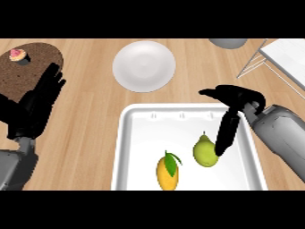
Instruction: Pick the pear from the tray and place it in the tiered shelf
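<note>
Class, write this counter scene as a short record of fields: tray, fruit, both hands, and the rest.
Tray: white, holds two fruits
Pear: green, in the tray's right half
Other fruit: orange-yellow, leafed, left of the pear
Right hand: open, fingers pointing down at the pear's right side
Left hand: open, resting at left
Shelf: white, far right, partly in view
Also: white plate; brown plate with cupcake

Kitchen, wooden counter (88, 134), white plate (143, 66), tray (121, 152), cupcake (19, 55) on round board (19, 78)
</note>
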Controlling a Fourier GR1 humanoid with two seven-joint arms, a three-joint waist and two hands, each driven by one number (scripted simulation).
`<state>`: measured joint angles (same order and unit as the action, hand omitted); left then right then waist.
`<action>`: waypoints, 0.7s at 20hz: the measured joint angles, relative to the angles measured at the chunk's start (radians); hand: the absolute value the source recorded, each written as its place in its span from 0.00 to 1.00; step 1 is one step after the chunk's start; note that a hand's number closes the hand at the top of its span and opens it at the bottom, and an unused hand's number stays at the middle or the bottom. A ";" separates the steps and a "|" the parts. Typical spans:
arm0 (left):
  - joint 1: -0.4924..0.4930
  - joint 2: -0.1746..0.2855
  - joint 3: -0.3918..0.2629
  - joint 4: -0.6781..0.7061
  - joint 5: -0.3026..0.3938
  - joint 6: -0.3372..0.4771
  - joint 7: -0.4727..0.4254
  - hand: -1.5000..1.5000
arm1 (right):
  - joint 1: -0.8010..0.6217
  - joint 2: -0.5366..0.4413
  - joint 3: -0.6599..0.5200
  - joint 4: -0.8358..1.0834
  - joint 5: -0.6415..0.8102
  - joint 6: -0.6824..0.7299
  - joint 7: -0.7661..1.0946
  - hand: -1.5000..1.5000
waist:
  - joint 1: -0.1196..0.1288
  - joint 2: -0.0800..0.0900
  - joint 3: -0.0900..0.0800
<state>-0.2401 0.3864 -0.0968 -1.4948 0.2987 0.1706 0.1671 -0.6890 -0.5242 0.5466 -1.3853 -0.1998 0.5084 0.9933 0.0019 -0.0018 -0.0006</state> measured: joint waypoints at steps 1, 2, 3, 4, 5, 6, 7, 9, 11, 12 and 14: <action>-0.004 -0.005 0.001 0.005 -0.005 0.002 0.002 0.50 | 0.011 0.006 0.009 -0.019 0.004 -0.005 0.009 0.00 | -0.002 0.000 0.000; -0.004 -0.006 0.002 0.006 -0.009 0.000 0.002 0.50 | 0.018 0.001 0.010 -0.016 0.005 0.002 0.004 0.00 | -0.002 0.000 0.000; -0.002 -0.009 0.008 0.015 -0.006 -0.011 -0.005 0.50 | 0.024 0.002 0.010 -0.024 0.005 0.002 0.008 0.00 | -0.002 0.000 0.000; -0.003 -0.012 0.010 0.013 -0.010 -0.009 -0.003 0.50 | 0.031 0.000 0.011 -0.041 0.001 0.000 0.018 0.00 | -0.003 0.000 0.000; -0.009 -0.008 0.019 0.016 -0.005 -0.017 0.004 0.50 | 0.035 0.007 0.016 -0.043 0.004 -0.002 0.023 0.00 | -0.003 0.000 0.000; -0.016 -0.012 0.022 0.026 -0.008 -0.020 0.002 0.50 | 0.037 0.010 0.015 -0.047 0.003 -0.003 0.028 0.00 | -0.004 0.000 0.000; -0.021 -0.015 0.025 0.026 -0.010 -0.019 0.006 0.50 | 0.042 0.011 0.015 -0.049 0.005 -0.004 0.032 0.00 | -0.004 0.000 0.000; -0.021 -0.013 0.037 0.042 -0.009 -0.037 -0.003 0.50 | 0.072 0.016 0.019 -0.081 0.012 -0.016 0.043 0.00 | -0.006 0.000 0.000; -0.024 -0.011 0.049 0.031 -0.009 -0.041 0.012 0.50 | 0.073 0.030 0.016 -0.073 0.024 -0.020 0.045 0.00 | -0.003 0.000 0.000; -0.019 -0.016 0.046 0.016 -0.015 -0.037 0.016 0.50 | 0.077 0.044 0.023 -0.065 0.043 -0.025 0.043 0.00 | -0.001 0.000 0.000; -0.026 -0.022 0.050 0.020 -0.019 -0.040 0.021 0.50 | 0.093 0.057 0.026 -0.053 0.072 -0.026 0.030 0.00 | -0.001 0.001 0.000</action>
<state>-0.2658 0.3641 -0.0464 -1.4749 0.2794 0.1306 0.1885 -0.5960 -0.4676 0.5722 -1.4381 -0.1281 0.4826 1.0230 0.0008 -0.0012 -0.0003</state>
